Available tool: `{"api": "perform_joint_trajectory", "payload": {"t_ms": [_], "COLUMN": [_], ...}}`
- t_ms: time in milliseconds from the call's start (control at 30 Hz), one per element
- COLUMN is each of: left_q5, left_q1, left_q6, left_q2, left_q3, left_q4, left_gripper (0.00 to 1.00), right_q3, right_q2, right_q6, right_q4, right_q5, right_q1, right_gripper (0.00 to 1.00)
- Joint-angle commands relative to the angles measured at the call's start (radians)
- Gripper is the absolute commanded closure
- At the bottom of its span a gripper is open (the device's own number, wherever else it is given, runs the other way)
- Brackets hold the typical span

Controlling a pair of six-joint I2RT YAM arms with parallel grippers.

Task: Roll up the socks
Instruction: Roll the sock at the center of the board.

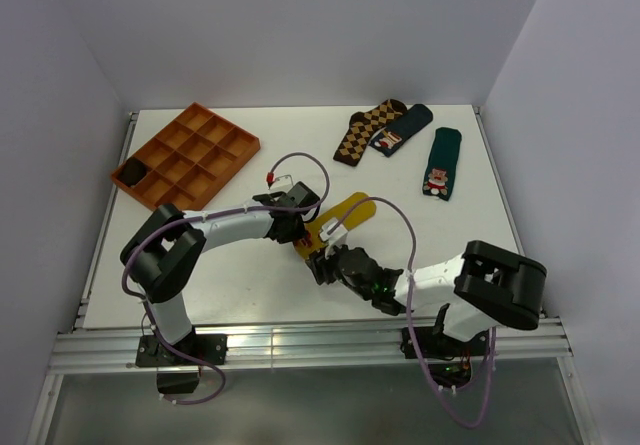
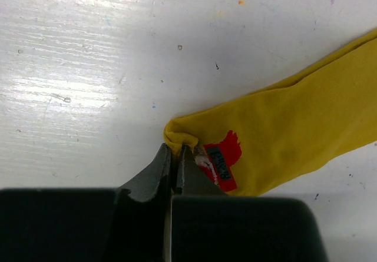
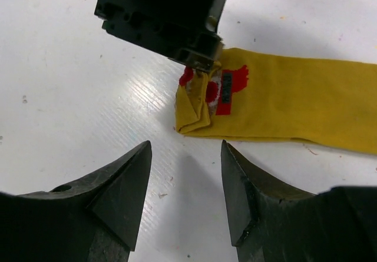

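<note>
yellow sock (image 2: 294,126): mustard yellow; red-and-white figure with a small dark patch near the cuff
argyle sock (image 1: 362,133): brown and tan diamonds
Santa socks (image 1: 440,163): dark green, red-and-white figure
tray (image 1: 230,125): orange
counter (image 1: 250,285): white, faint coloured flecks
left gripper (image 2: 175,156): black
right gripper (image 3: 185,144): black
cables (image 1: 400,215): purple

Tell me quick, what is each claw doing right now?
Left claw: closed, pinching the cuff of the yellow sock.
Right claw: open, holding nothing.
</note>
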Motion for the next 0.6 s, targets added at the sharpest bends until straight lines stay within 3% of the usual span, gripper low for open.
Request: {"api": "perform_joint_trajectory", "payload": {"t_ms": [0, 567], "left_q5": [0.025, 0.051], "left_q1": [-0.003, -0.003], "left_q6": [0.032, 0.043], "left_q2": [0.007, 0.017], "left_q3": [0.03, 0.036], "left_q4": [-0.044, -0.029], "left_gripper": [0.99, 1.0], "right_q3": [0.062, 0.158], "right_q2": [0.046, 0.221], "right_q6": [-0.074, -0.107], "right_q4": [0.063, 0.069], "right_q5": [0.097, 0.103], "right_q1": [0.035, 0.049], "right_gripper": [0.43, 0.44]}}
